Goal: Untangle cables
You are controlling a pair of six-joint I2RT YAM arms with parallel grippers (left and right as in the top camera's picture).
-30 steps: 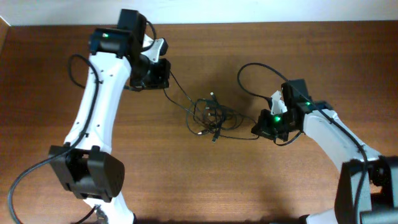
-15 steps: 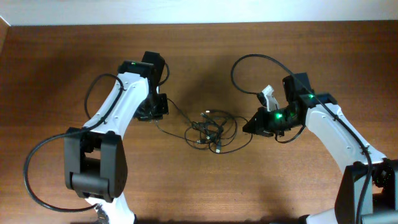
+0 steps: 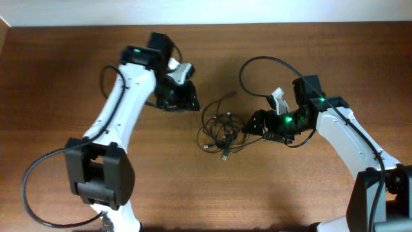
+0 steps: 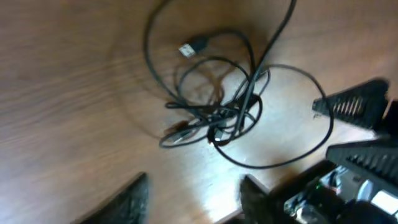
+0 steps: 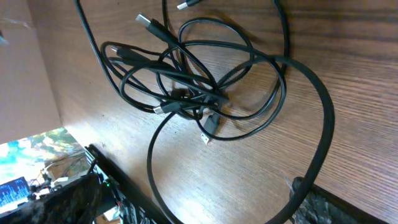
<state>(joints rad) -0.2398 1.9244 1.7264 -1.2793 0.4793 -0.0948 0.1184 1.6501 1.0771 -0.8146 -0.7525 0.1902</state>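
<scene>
The cables (image 3: 219,125) lie as a small knotted bundle of thin black wires in the middle of the wooden table. My left gripper (image 3: 188,100) hovers just up and left of the bundle. In the left wrist view the cables (image 4: 217,106) lie ahead of my left gripper (image 4: 193,200), which is open over bare wood. My right gripper (image 3: 252,125) sits at the bundle's right edge, open. In the right wrist view the cables (image 5: 186,87) spread ahead of my right gripper (image 5: 199,208), and one thicker strand (image 5: 323,124) curves down beside its right finger (image 5: 336,208).
The wooden table (image 3: 309,193) ends at a pale wall strip along the back. A thick black arm cable (image 3: 248,67) loops above my right arm. My right gripper's fingers (image 4: 357,106) show at the right of the left wrist view.
Both grippers have opened and let go of the wires. My left arm swung right toward the bundle, and the strand once stretched to it now lies slack. The right arm rose a little.
</scene>
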